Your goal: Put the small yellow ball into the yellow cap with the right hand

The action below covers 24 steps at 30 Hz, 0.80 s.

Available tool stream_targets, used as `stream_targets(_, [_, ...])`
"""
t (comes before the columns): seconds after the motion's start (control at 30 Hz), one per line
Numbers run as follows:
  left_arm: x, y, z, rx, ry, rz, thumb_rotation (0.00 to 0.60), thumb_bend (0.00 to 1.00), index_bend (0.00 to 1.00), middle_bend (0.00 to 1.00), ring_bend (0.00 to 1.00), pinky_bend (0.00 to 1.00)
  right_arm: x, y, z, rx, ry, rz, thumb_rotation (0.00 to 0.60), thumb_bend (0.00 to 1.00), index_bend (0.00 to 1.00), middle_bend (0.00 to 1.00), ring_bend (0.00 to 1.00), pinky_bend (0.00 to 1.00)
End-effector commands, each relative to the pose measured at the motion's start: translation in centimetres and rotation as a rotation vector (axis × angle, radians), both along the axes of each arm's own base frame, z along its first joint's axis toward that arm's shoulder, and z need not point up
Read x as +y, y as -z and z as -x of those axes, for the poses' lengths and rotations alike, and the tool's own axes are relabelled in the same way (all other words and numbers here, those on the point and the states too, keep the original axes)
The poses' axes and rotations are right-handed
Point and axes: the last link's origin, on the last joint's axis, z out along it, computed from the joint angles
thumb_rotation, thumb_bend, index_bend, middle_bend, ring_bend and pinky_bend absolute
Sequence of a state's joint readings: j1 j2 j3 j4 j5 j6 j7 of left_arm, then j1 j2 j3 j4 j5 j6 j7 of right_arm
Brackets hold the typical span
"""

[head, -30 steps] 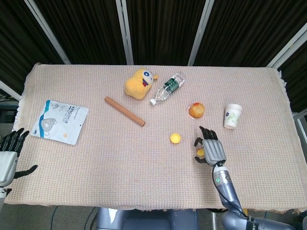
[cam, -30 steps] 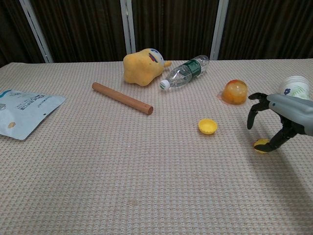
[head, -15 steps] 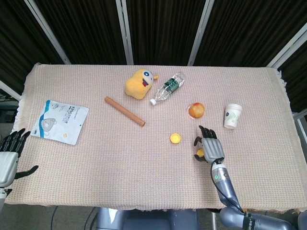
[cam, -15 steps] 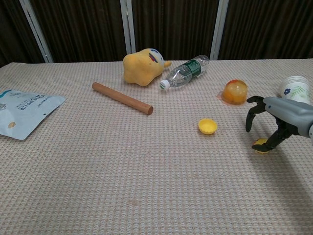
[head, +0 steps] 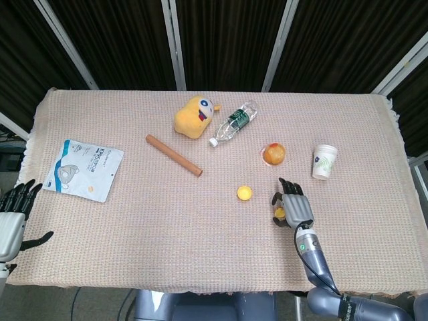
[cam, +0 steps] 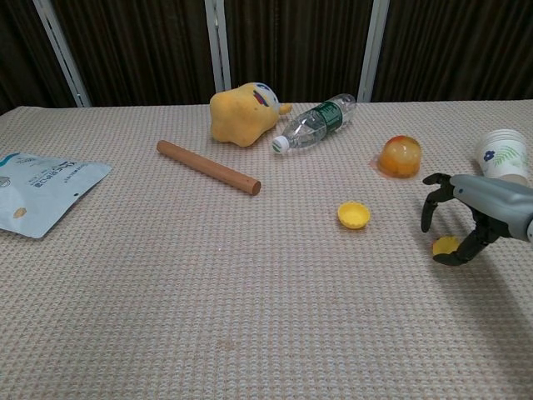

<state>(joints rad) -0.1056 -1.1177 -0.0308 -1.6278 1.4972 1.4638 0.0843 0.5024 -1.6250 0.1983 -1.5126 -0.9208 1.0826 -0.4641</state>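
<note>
Cupping small yellow ball [cam: 445, 244] — right hand [cam: 476, 210] | woven beige tablecloth [cam: 250, 292] | dark curtains [head: 221, 40] | left hand [head: 12, 215] spread, empty

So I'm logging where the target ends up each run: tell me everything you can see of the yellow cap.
The yellow cap is a small, round, shallow piece, plain yellow and plastic-looking, lying open side up on the woven tablecloth. It looks empty. It sits near the table's middle, nothing touching it. The small yellow ball lies off to its right, under the curled fingers of the right robot hand, with bare cloth between cap and hand.
</note>
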Motion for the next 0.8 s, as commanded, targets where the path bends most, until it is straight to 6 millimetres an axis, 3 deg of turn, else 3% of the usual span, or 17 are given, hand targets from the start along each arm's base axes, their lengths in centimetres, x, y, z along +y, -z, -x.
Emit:
stream_targets(0.03, [-0.01, -0.01, 0.00, -0.001, 0.000, -0.001, 0.600, 0.00, 0.00, 0.00, 0.00, 0.09, 0.00, -0.02, 0.16, 0.007, 0.002, -0.003, 0.600, 0.20, 0.44, 0.00, 0.00, 0.00])
stream_targets(0.8, [0.01, 0.03, -0.10, 0.001, -0.001, 0.008, 0.600, 0.00, 0.00, 0.00, 0.00, 0.09, -0.37, -0.18, 1.11, 0.035, 0.015, -0.010, 0.600, 0.20, 0.51, 0.00, 0.00, 0.00])
